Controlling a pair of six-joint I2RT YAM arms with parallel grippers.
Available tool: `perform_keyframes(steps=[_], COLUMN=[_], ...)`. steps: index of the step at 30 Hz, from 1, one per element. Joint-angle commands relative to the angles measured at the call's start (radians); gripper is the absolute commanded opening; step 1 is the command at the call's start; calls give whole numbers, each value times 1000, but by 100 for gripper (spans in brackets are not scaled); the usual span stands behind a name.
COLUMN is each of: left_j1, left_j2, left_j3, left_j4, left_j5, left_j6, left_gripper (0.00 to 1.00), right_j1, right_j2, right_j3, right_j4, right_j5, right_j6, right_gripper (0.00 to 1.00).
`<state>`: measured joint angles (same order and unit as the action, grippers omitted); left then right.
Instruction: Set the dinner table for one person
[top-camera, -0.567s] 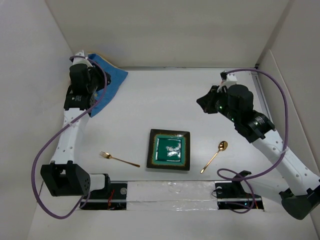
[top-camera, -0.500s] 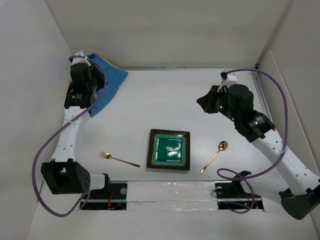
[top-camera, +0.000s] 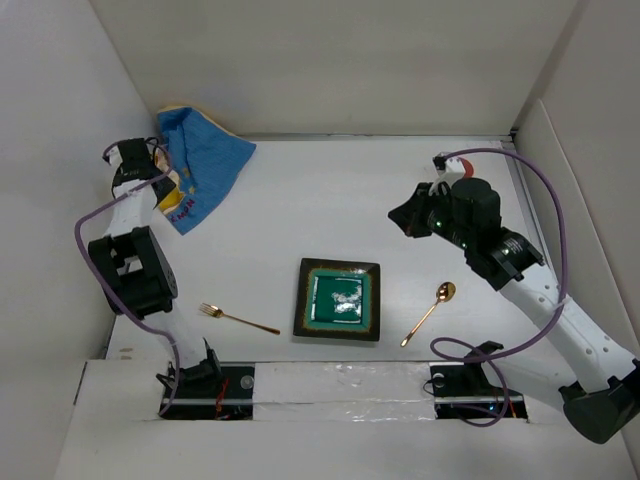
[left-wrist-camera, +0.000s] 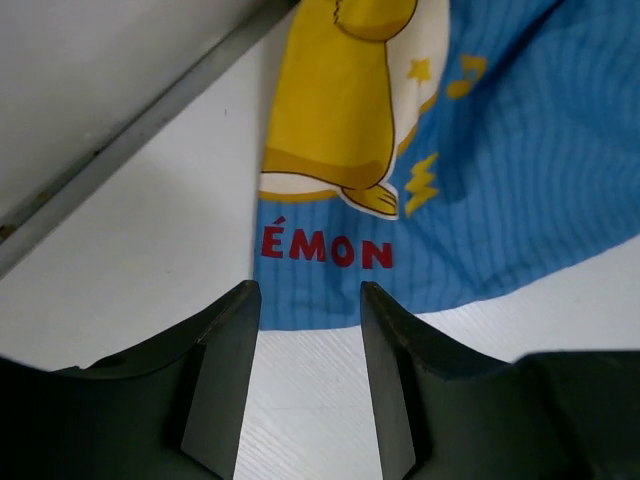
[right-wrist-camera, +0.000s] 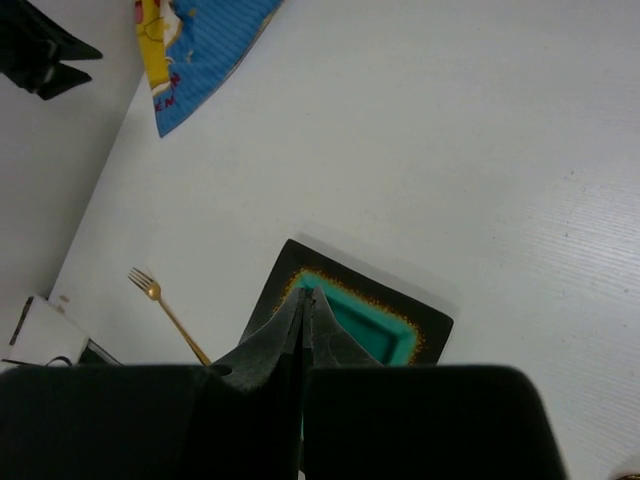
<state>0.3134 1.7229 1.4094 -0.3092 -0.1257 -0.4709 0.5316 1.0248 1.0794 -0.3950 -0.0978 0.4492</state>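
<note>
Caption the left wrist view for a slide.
Open left gripper poised over the edge of the blue cartoon-print cloth on the white dinner table.

1. A white table (top-camera: 300, 190) fills most of the frame, with white walls on three sides.
2. A rumpled blue cloth (top-camera: 205, 160) with a yellow print lies in the upper left corner.
3. A square dark plate (top-camera: 338, 299) with a green centre sits at lower centre.
4. A gold fork (top-camera: 238, 318) lies left of the plate and a gold spoon (top-camera: 430, 311) right of it, neither touching it.
5. The left arm (top-camera: 130, 265) is folded at the left edge, with the left pincer (top-camera: 150, 178) at the cloth's left side.
6. The right arm (top-camera: 520, 270) rises from the lower right, with the right pincer (top-camera: 403, 214) over the table up and right of the plate.
</note>
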Motion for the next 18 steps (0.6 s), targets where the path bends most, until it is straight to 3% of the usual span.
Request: perform_keyframes(steps=[1, 7, 16, 18], left_j1=[-22, -22, -40, -40], left_j2=[90, 256, 296, 299], left_j3=[68, 99, 23, 7], left_j4=[-34, -54, -34, -31], left_j5=[-40, 17, 23, 27], left_j6=[-17, -37, -48, -40], left_gripper=[42, 43, 33, 23], right_j1=[5, 5, 5, 15], right_j2=[-29, 1, 21, 29], right_j3=[-4, 48, 70, 74], right_j4=[47, -7, -4, -1], right_j5=[-17, -10, 12, 21], right_j6=[0, -17, -4, -3], right_gripper=[3, 27, 29, 29])
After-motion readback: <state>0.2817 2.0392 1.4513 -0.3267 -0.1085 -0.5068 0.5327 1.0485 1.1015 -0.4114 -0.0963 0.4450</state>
